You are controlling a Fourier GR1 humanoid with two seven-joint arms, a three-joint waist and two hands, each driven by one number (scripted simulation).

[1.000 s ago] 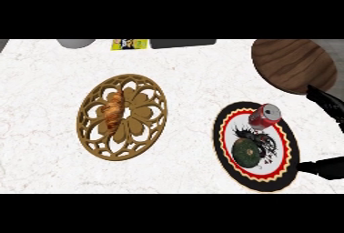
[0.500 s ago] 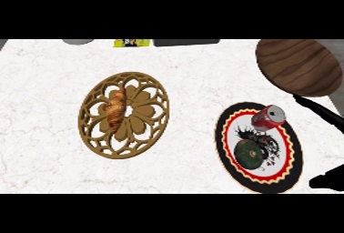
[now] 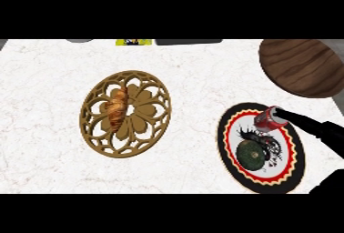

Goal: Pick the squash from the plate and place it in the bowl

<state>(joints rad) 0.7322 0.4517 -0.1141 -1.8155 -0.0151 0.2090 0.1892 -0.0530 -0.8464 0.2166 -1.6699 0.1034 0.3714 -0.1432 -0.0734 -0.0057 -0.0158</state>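
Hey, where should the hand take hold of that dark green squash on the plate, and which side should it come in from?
Best around the rounded body of the dark green squash, coming from above with fingers on its left and lower sides. It lies low on the black-rimmed patterned plate, and the red soda can crowds its upper right side, where the right hand shows, so the side away from the can looks freer.

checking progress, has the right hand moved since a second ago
Yes. The right hand has come in leftward over the right rim of the plate; a finger now reaches the red can, just above the squash.
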